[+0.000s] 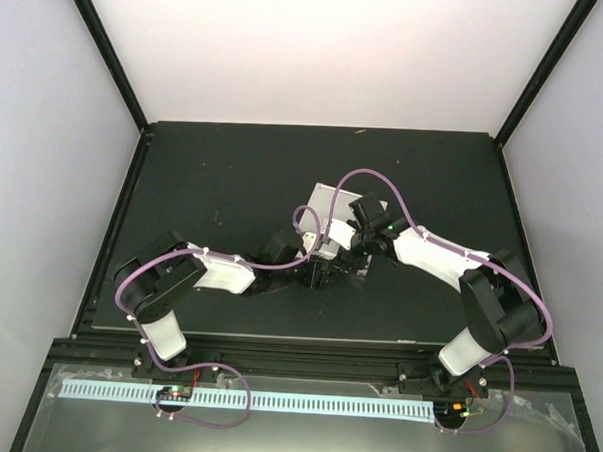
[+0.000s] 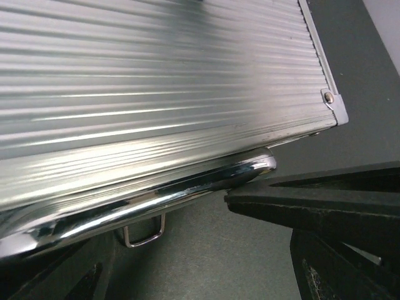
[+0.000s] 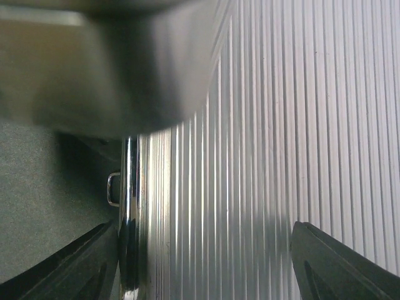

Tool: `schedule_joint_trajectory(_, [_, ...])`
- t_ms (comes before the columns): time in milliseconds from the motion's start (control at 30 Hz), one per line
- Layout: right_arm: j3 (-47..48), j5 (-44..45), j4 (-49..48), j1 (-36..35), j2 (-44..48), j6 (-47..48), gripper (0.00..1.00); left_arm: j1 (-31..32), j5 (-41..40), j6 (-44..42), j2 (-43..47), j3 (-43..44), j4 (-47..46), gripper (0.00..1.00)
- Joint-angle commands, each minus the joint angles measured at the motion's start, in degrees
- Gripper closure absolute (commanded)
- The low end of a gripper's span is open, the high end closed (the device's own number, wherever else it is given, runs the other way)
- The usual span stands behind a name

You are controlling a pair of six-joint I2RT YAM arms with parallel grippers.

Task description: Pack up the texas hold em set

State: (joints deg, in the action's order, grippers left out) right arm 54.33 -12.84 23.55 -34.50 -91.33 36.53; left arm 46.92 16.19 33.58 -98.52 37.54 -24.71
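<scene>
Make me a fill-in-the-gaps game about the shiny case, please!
The case is ____ in colour.
Its top is not smooth but ____.
The number of robot arms reaching to it is ____.
Missing words: silver; ribbed; two.

Counts, fast: one case (image 1: 333,199), centre of the one table (image 1: 214,172). One handle (image 2: 156,197) on it. One wire loop (image 2: 145,236) below that handle, at 6 o'clock. One rivet (image 2: 327,97), at the case corner. Two arms, mine: left arm (image 1: 224,275) in from 8 o'clock, right arm (image 1: 435,257) from 4 o'clock. Two grippers, left gripper (image 2: 169,250) and right gripper (image 3: 206,262), with two fingers (image 3: 337,262) each.
</scene>
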Motion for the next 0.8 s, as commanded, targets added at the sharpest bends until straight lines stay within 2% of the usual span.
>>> schedule_joint_trajectory(0, [-1.9,-1.7,8.0,-0.2,-2.4,-0.3,0.23,-0.4,-5.5,-3.9,2.3,3.4,2.1,0.2])
schedule_joint_trajectory(400, [-1.7,-2.7,8.5,-0.2,-3.7,0.1,0.25,2.2,-10.1,-8.5,-4.5,4.9,-0.8,0.19])
schedule_joint_trajectory(500, [-1.6,-3.1,8.9,-0.2,-4.1,0.7,0.26,2.5,-8.3,-8.0,-6.4,5.4,-2.1,0.2])
schedule_joint_trajectory(767, [0.0,-2.9,10.3,-0.1,-3.6,0.3,0.26,1.4,-3.7,-2.2,-1.0,3.2,-6.1,0.25])
